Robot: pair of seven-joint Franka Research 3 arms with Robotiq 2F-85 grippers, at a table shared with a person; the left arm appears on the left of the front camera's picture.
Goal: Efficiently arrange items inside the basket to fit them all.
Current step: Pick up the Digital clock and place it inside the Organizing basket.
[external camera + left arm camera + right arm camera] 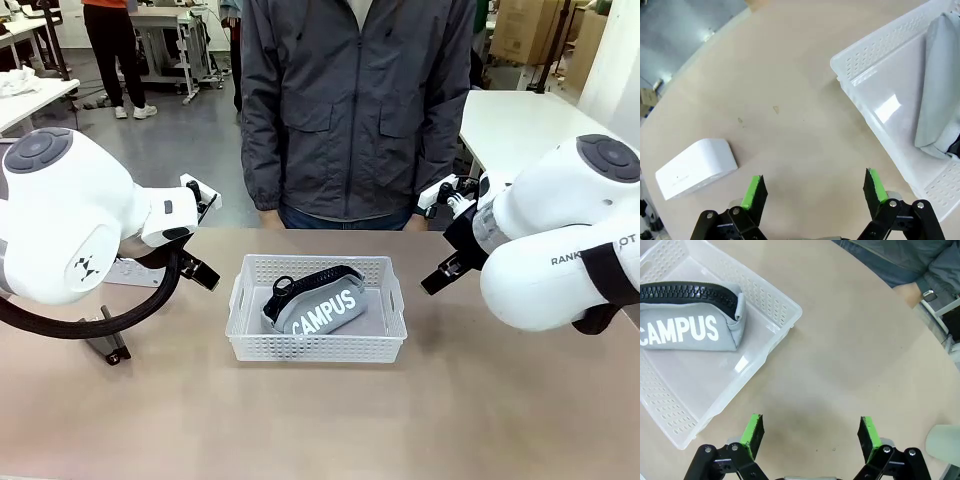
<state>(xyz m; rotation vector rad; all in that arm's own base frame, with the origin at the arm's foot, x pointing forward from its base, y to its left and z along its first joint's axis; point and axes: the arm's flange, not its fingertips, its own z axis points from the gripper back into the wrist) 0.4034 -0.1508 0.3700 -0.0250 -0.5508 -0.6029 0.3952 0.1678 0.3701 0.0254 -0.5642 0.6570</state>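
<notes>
Beside basket, left pincer agape; right pincer likewise

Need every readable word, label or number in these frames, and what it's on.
"CAMPUS": white letters on the grey pouch in the basket.
"RANK" and "OT": partly hidden print on the right arm.
Small white box: no print legible.

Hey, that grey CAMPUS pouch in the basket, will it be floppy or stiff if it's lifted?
Probably floppy: the pouch looks like fabric with rounded corners, so it would likely squash in a grip. Its black strap looks loose and may dangle.
</notes>
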